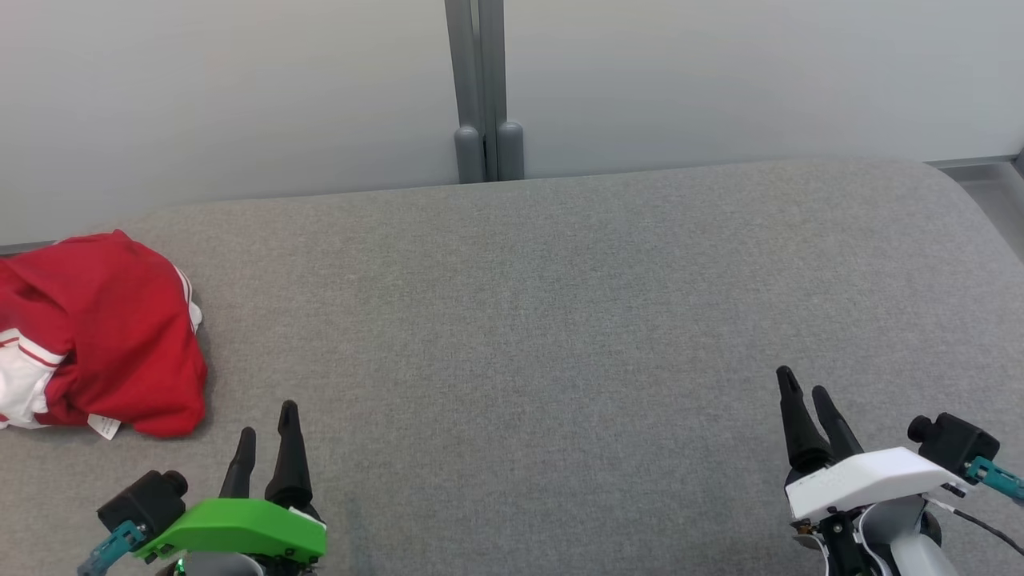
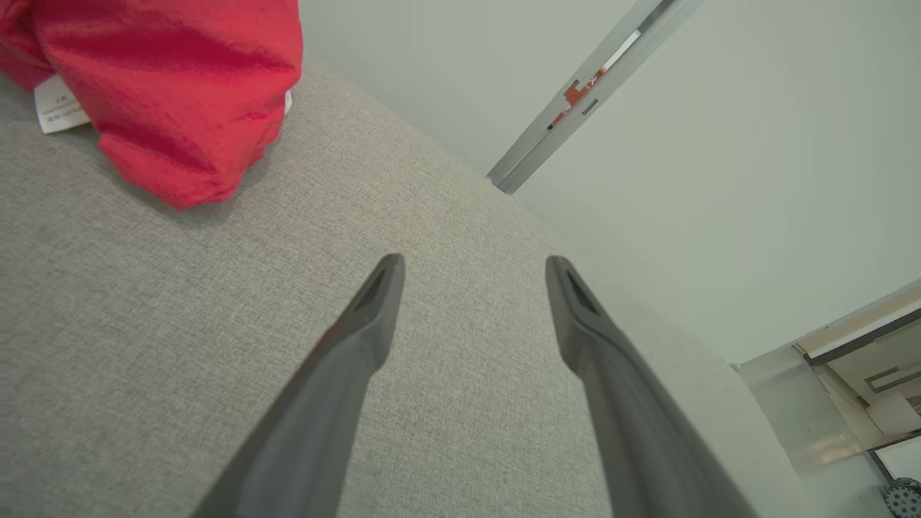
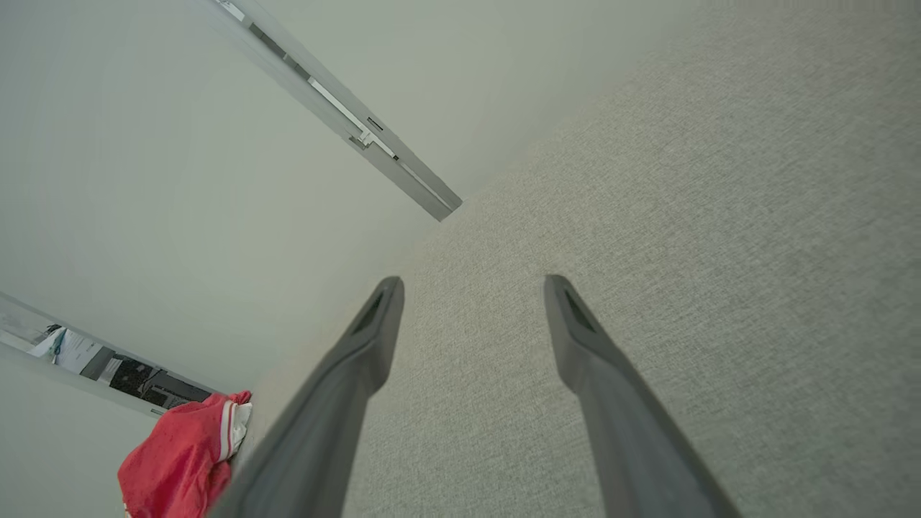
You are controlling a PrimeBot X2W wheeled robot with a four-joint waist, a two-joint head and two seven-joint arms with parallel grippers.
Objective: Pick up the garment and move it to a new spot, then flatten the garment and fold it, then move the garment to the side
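A crumpled red garment (image 1: 104, 336) with white trim and a white label lies bunched at the far left of the grey fabric surface (image 1: 560, 320). Its red folds (image 2: 173, 86) fill the upper left of the left wrist view, and it appears small (image 3: 183, 460) at the lower left of the right wrist view. My left gripper (image 1: 268, 420) stands open at the lower left, just right of and below the garment, not touching it. At the lower right my right gripper (image 1: 804, 388) is open and holds nothing, far from the garment.
A pale wall runs along the back edge of the surface, with a grey vertical post (image 1: 480, 88) at its middle. The surface rounds off at the right end (image 1: 984, 208). Broad grey fabric lies between the two grippers.
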